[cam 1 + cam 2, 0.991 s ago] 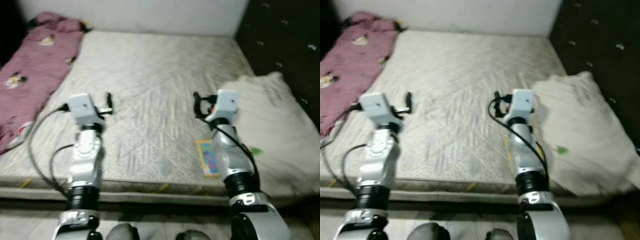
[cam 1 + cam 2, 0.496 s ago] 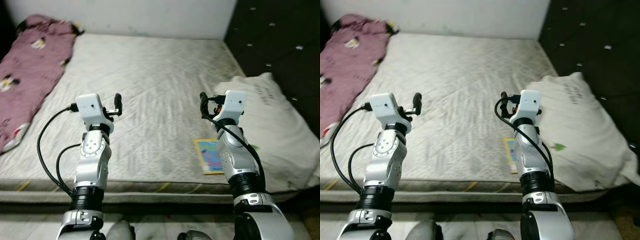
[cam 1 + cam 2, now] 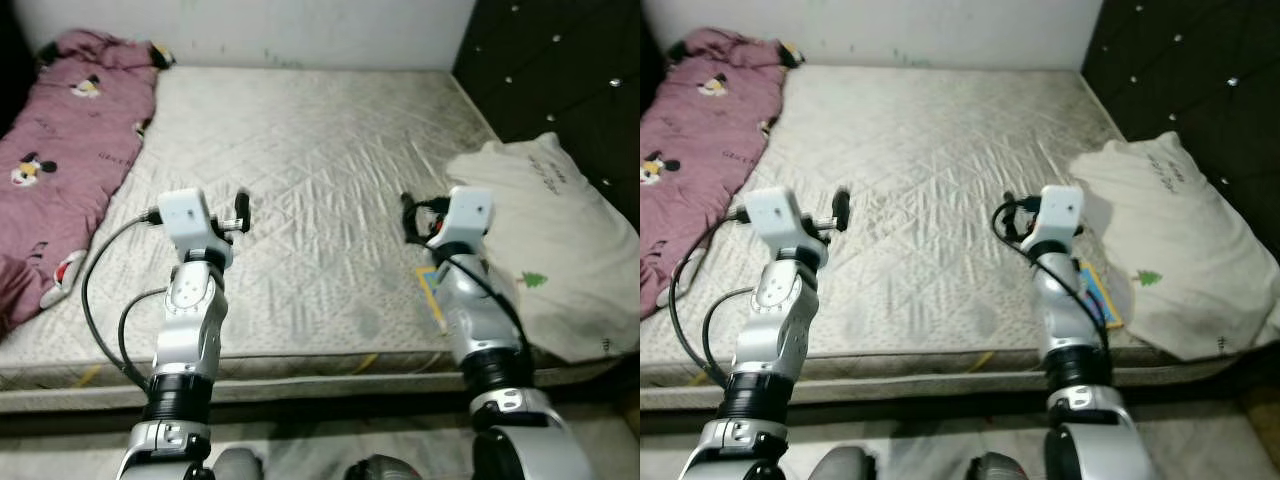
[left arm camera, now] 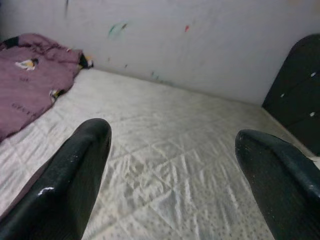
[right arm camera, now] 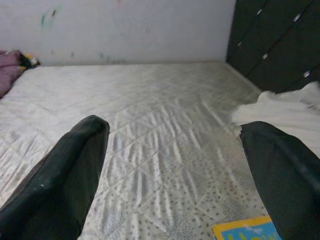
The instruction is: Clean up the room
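Near edge: 2 silver arms raised over the mattress (image 3: 320, 200), side by side and well apart.

Left gripper (image 4: 172, 175): above the near-left part of the mattress, fingers spread wide, nothing held.

Right gripper (image 5: 175, 175): above the near-right part, fingers spread wide, nothing held.

Book (image 3: 1100, 297): yellow-edged, blue cover, flat on the mattress near its near-right edge, just right of the right arm and partly hidden by it; touching or just beside the pillow.

Pillow (image 3: 545, 250): white, small green tree mark, along the right side by the dark headboard (image 3: 560, 70).

Blanket (image 3: 60, 160): maroon, cartoon print, crumpled along the left side up to the far-left corner.

Wall (image 3: 250, 30): white, far side.
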{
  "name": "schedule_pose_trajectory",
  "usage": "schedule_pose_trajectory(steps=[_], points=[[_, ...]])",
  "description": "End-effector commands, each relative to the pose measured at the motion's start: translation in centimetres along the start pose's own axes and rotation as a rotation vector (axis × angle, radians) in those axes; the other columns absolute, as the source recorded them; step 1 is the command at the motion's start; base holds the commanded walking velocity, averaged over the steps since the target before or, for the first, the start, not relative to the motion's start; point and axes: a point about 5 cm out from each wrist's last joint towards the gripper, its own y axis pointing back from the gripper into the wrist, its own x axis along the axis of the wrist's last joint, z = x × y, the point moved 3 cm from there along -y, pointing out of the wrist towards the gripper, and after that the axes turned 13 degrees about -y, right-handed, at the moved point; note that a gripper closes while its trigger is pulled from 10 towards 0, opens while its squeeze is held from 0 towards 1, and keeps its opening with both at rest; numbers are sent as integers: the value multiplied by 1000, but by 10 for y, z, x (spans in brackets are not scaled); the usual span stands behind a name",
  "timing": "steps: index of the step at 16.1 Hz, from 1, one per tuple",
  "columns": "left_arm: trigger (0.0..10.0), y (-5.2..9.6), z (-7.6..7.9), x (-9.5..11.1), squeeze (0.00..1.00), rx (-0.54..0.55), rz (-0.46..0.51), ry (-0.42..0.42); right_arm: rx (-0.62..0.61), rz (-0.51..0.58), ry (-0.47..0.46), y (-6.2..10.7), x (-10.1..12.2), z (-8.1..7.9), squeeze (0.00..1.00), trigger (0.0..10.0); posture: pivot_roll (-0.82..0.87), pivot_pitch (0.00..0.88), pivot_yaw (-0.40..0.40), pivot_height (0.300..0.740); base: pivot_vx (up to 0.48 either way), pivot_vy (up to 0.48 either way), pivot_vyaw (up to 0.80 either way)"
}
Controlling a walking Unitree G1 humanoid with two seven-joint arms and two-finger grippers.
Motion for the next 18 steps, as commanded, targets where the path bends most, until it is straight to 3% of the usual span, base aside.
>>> schedule_pose_trajectory(steps=[1, 8, 18], points=[[10000, 0, -9, -2, 0, 25, -15, -8, 32, -1, -10, -3, 2, -13, 0, 10000, 38, 0, -36, 740, 0, 480, 0], [10000, 0, -9, 0, 0, 28, -6, 2, 34, -7, -15, -5, 3, -13, 0, 10000, 36, 0, -37, 740, 0, 474, 0], [10000, 1, -8, 5, 0, 14, 24, 15, 39, -16, -12, -5, 1, -14, 0, 10000, 36, 0, -36, 740, 0, 0, -48]])
